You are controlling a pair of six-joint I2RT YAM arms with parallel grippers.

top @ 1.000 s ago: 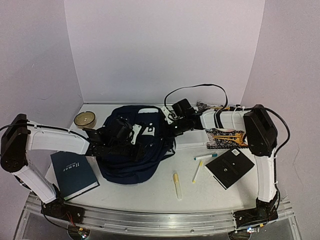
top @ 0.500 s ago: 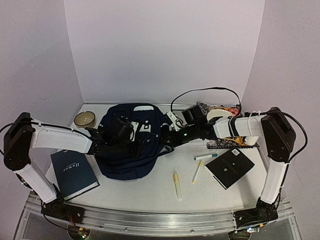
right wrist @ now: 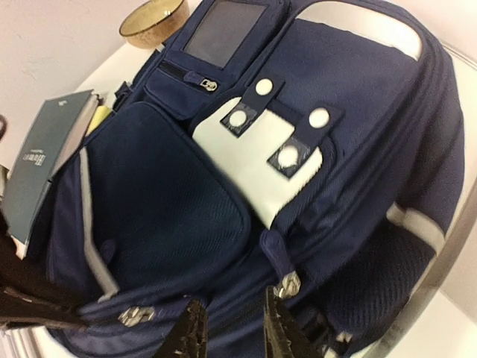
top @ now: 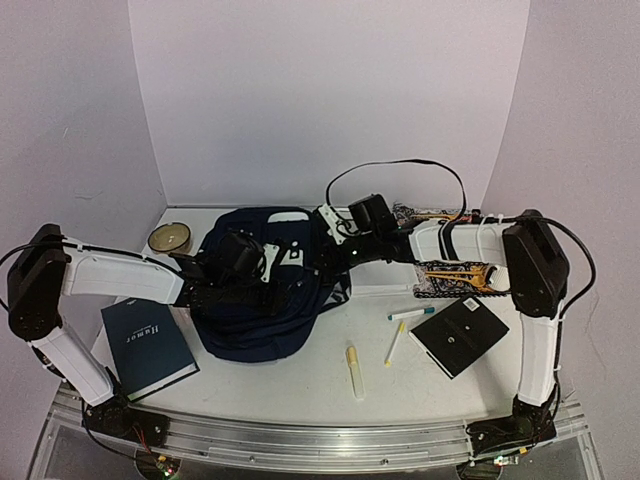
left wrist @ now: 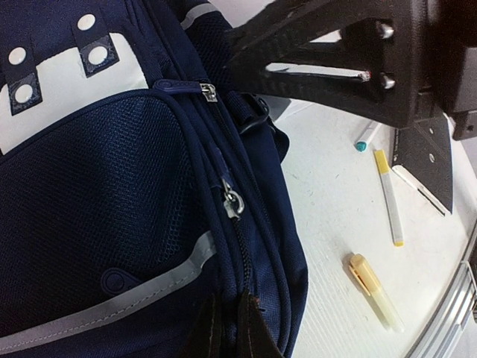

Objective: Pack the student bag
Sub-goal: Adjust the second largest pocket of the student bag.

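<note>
bowl [top: 170, 238]: sits at the far left of the counter [top: 300, 385], apart from the work.
book [top: 148, 347]: dark hardcover, lying flat at the near left, just beside the bag, not packed.
left fingers [left wrist: 227, 328]: pinched tight on the bag's fabric along the zip seam at its near edge. This hold should stay firm and low so the seam is taut for the other arm.
bag [top: 255, 300]: lies flat in the middle of the counter between the two arms, front pockets up, zips closed as far as I can see.
zip pulls: one metal pull [left wrist: 232, 203] lies on the seam just ahead of the left fingers; another [right wrist: 285, 284] sits right in front of the right fingers.
right fingers [right wrist: 231, 328]: parted a narrow way, holding nothing, hovering just over the bag's right side with that pull near one tip.
step in hand: my guess is opening a zip so things can go in.
doing it well: the right fingers should come down squarely over the small pull, close on the tab itself and not on cloth, then draw along the curve of the seam, away from the left hold.
risk: the pull is small and floppy; a skewed pinch will likely slip, and a hard tug would drag the whole bag.
pens [top: 400, 335]: two lie to the bag's right, with a pale marker [top: 354, 370] nearer, all waiting.
notebook [top: 459, 336]: black, flat at the right; a patterned pouch [top: 450, 275] lies behind it.
</note>
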